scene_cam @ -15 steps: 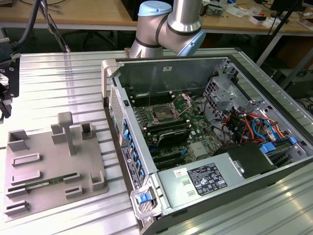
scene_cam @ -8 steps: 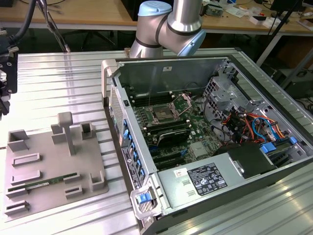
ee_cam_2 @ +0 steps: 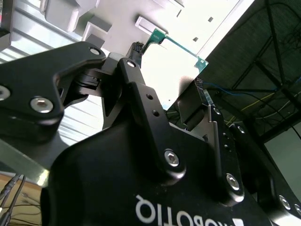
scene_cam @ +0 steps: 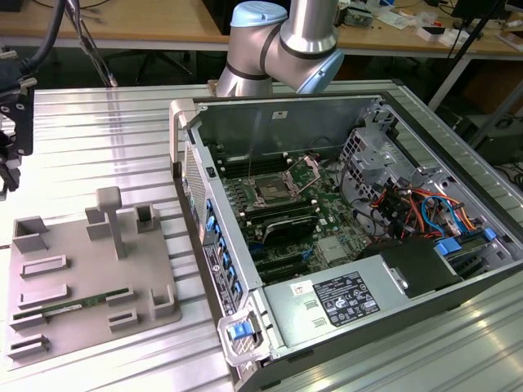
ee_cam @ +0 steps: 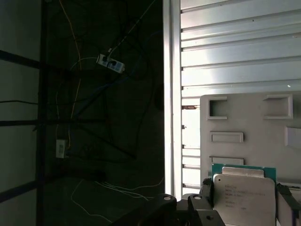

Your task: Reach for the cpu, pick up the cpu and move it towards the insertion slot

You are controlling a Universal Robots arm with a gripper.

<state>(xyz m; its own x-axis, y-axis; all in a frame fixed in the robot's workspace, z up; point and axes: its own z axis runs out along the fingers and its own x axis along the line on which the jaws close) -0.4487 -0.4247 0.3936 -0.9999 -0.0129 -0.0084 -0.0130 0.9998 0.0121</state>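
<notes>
In the first wrist view the cpu point(ee_cam: 242, 207), a thin square chip with a pale silvery face and a green edge, sits between the two black fingers of my gripper point(ee_cam: 245, 189), which is shut on it. In the second wrist view the cpu point(ee_cam_2: 176, 59) shows bright with a green rim beyond the gripper's black fingers point(ee_cam_2: 136, 80). My gripper point(scene_cam: 10, 135) hangs at the exterior view's far left, above the grey fixture plate point(scene_cam: 82, 278). The insertion slot point(scene_cam: 270, 193), a dark square socket with a shiny frame and wire lever, lies in the open computer case, far to the right of the gripper.
The open computer case point(scene_cam: 343, 237) fills the exterior view's right half, with tall metal walls, cables and a power supply point(scene_cam: 343, 298). The grey fixture plate carries raised blocks and a long green memory stick point(scene_cam: 73, 304). Everything rests on a ribbed aluminium table point(scene_cam: 106, 139).
</notes>
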